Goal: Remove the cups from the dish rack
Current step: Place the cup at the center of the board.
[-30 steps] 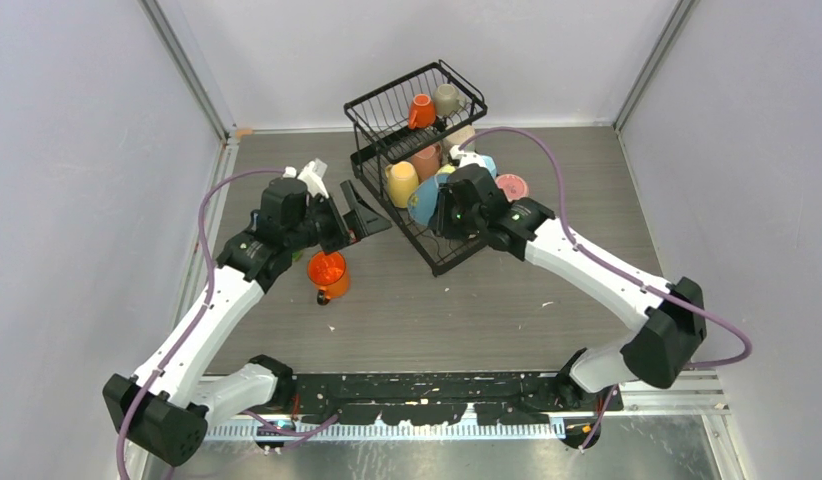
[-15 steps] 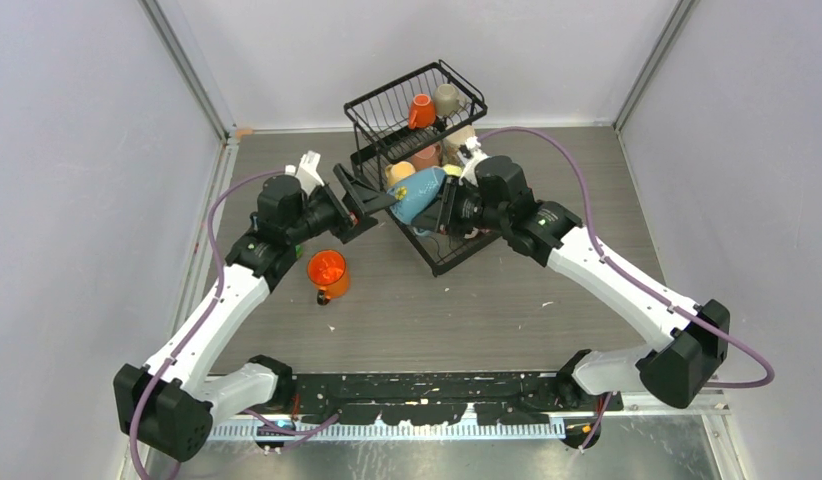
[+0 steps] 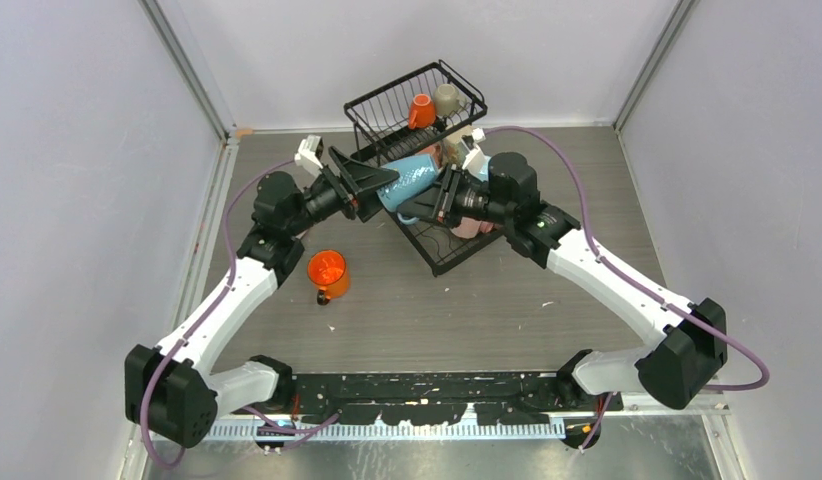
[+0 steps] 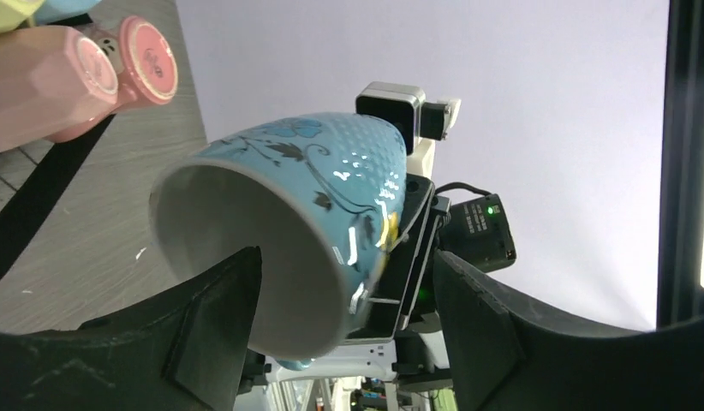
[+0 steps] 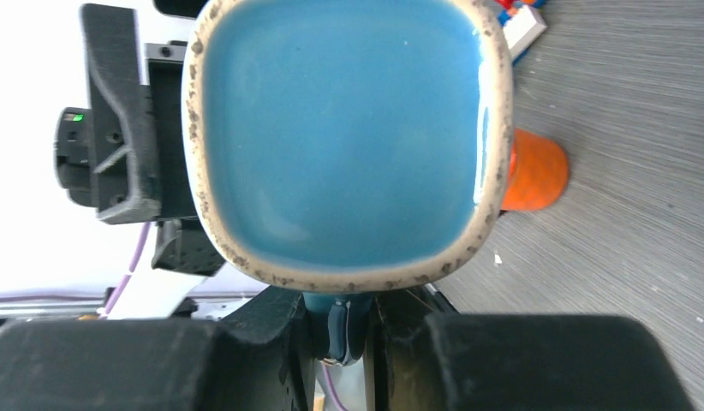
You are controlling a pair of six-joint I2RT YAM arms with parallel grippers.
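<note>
While right gripper (image 5: 342, 332) pinches blue mug (image 5: 344, 128), left gripper (image 4: 347, 265) spread, grey table (image 3: 487, 300), pale walls (image 3: 77, 150).

The blue mug (image 4: 331, 171) lies rim-first between the spread jaws.

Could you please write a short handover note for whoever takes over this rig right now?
Right gripper: shut on the handle of the light blue mug, held sideways in the air by the dish rack.
Left gripper: open, fingers straddling that mug's rim.
Done: one orange mug upright on the table.
To do: complete the handover and set it down; a second orange mug and a beige mug sit in the upper basket, pink mugs lower.
</note>
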